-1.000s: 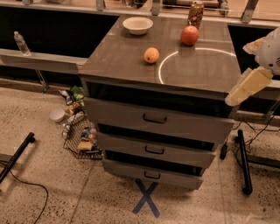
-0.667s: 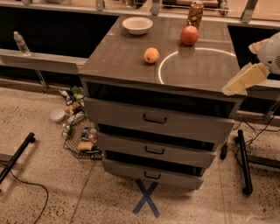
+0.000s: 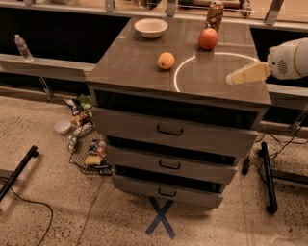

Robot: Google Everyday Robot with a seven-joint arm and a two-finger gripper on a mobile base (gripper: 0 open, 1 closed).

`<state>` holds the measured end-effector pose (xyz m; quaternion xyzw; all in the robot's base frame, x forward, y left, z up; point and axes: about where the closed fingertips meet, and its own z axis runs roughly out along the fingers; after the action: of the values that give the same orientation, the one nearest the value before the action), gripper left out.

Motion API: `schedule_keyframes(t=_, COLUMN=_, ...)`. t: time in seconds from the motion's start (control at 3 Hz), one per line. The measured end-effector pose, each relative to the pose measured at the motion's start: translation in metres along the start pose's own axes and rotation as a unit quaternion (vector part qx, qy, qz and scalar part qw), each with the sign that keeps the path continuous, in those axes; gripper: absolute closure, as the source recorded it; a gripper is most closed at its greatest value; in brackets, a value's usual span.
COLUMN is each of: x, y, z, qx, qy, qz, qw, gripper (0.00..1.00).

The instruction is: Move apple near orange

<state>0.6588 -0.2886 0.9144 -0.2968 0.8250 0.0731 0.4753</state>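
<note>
The apple (image 3: 208, 38) sits far back on the bench (image 3: 130, 62), with a can (image 3: 214, 14) just behind it and the orange (image 3: 166, 60) apart to its front-left. The claw (image 3: 236, 77) hovers well to the apple's front-right; whether it is released or clenched cannot be told. An overshooting reach could topple the can or set the apple rolling.

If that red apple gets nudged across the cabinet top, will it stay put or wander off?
Being round, the apple would probably roll rather than slide. Its smooth, shiny skin may be a bit slippery to grip. The tool hovers over the right side of the drawer cabinet, well apart from the fruit.
</note>
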Motion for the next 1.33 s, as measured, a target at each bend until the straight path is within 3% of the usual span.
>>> schedule_keyframes(t=0.33, x=-0.013, y=-0.016, z=0.003, qx=0.033, qy=-0.027, qz=0.002, qw=0.9991, gripper=0.00)
schedule_keyframes(t=0.67, x=-0.010, y=-0.016, z=0.022, qx=0.050, qy=-0.045, qz=0.018, qw=0.9976, gripper=0.00)
schedule_keyframes(t=1.0, x=-0.043, y=-0.033, z=0.080, qx=0.061, qy=-0.120, qz=0.059, qw=0.9891, gripper=0.00)
schedule_keyframes(t=1.33, x=-0.061, y=-0.049, z=0.111, qx=0.071, qy=-0.155, qz=0.096, qw=0.9807, gripper=0.00)
